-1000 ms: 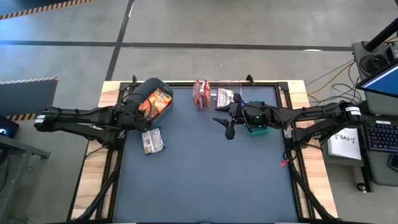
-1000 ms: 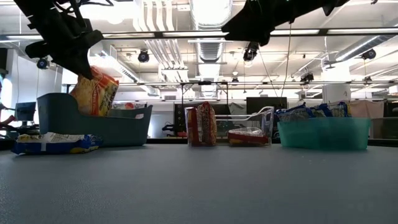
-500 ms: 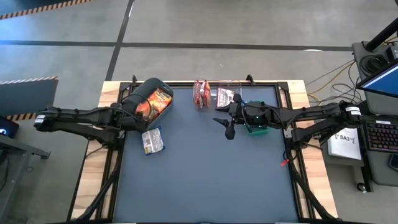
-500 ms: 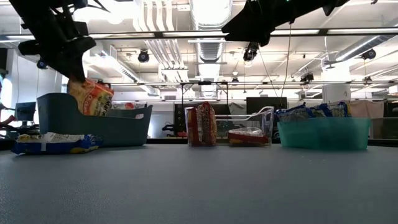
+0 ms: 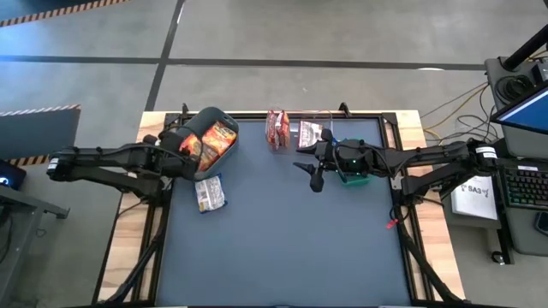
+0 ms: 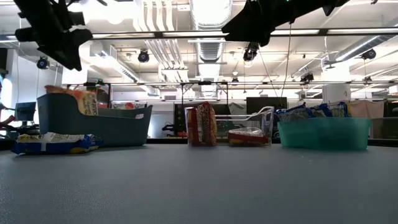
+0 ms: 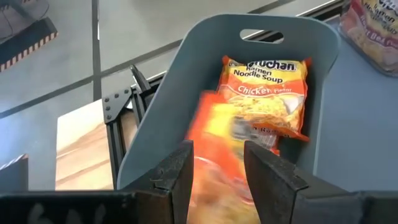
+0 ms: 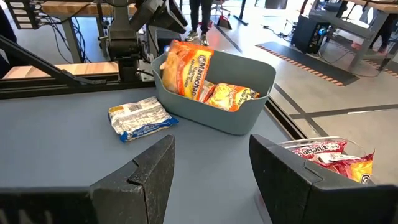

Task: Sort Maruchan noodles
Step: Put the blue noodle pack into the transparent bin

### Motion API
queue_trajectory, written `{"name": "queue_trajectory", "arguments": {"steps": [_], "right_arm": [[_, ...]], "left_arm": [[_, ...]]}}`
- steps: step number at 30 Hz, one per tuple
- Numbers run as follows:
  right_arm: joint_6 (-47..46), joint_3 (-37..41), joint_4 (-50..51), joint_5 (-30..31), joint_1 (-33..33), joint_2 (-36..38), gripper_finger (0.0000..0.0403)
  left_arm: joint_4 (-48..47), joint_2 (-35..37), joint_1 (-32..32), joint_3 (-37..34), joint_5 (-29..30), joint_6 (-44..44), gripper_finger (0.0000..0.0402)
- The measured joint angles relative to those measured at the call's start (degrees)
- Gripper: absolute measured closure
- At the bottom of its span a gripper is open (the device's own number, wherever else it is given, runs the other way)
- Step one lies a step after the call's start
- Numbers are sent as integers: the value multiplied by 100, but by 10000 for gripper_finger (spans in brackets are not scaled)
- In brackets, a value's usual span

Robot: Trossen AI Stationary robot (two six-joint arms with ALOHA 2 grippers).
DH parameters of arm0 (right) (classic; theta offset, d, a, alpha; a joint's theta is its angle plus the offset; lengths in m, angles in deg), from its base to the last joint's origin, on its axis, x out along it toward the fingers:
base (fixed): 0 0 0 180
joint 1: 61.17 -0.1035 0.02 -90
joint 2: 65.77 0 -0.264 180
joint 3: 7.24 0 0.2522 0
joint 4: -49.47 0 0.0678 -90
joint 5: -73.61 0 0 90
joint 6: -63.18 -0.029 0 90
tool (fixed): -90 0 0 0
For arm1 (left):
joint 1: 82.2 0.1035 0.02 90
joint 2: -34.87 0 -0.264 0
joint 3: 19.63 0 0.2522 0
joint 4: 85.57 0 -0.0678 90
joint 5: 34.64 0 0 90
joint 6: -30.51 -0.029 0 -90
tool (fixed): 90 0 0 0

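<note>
My left gripper hangs open above the grey bin at the table's far left. An orange-red noodle packet shows blurred just beyond its fingers, inside the bin, apart from them in the low view. More orange packets lie in the bin. A blue-and-white packet lies flat on the table near the bin. Maroon packets stand on edge at the far side. My right gripper is open, high above the table's middle.
A clear bin at the far edge holds the standing maroon packets and a flat one to their right. A green bin with blue packets stands under my right arm. The table's near half is bare mat. People stand in the room beyond.
My left gripper carried an orange-red packet over the grey bin, shifting toward the table's left, and let it go. The packet dropped from above the bin's rim into the bin, and the gripper now stands higher above it. My right arm kept still.
</note>
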Motion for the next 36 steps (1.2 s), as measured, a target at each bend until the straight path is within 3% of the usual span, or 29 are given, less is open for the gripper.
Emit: {"name": "queue_trajectory", "arguments": {"steps": [12,22,28,32,36], "right_arm": [[9,0,5,2,0,0,209],[-99,1,53,-3,0,0,209],[-745,315,81,-334,-147,-70,209],[-1558,421,218,-357,-282,-146,209],[-2729,257,848,-703,-355,-184,209]], "left_arm": [[13,-47,0,-82,13,-62,278],[361,-596,-41,-206,-16,24,278],[1353,-914,-619,28,-279,-839,278],[1845,-1099,-1126,255,-940,-1580,278],[1882,-1284,-1607,556,-2359,-2018,278]]}}
